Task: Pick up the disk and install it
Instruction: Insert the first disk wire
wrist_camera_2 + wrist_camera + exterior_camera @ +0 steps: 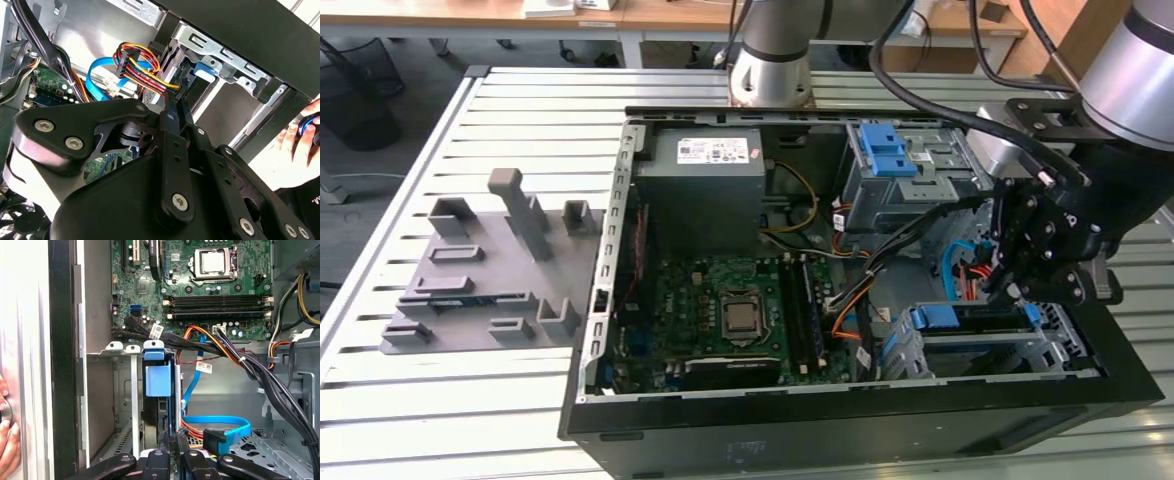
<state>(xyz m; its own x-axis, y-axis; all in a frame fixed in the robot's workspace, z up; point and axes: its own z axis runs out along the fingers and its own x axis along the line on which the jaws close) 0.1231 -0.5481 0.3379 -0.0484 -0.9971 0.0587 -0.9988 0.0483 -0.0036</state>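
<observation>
Case wall: the black computer case (854, 415) lies open on its side, its closest wall along the near edge of the slatted metal table (480, 400).
Disk: the disk (958, 320) stands on edge in the metal bay (1041, 352) at the near corner of the case, on the exterior view's right. Its blue bracket end faces up.
Claw: the gripper (1017, 290) hangs directly over that bay. In both wrist views its fingers look drawn together with something between them, though the tips are hard to make out.
Key relation: the disk lies straight below the claw and just off its tips. Its long axis runs down into the bay, in line with the arm's approach.
Seating: the disk looks mostly in (I cannot tell if it is fully home).
Room: tight, with bay walls on either side and black and orange cables (235, 357) just beside.
Person: a hand (295, 142) rests outside the case wall, near the bay.
Farther in: motherboard (734, 310), then the grey power supply (707, 175) at the far end.
Off to the exterior view's left: a grey fixture (480, 270), well apart.
</observation>
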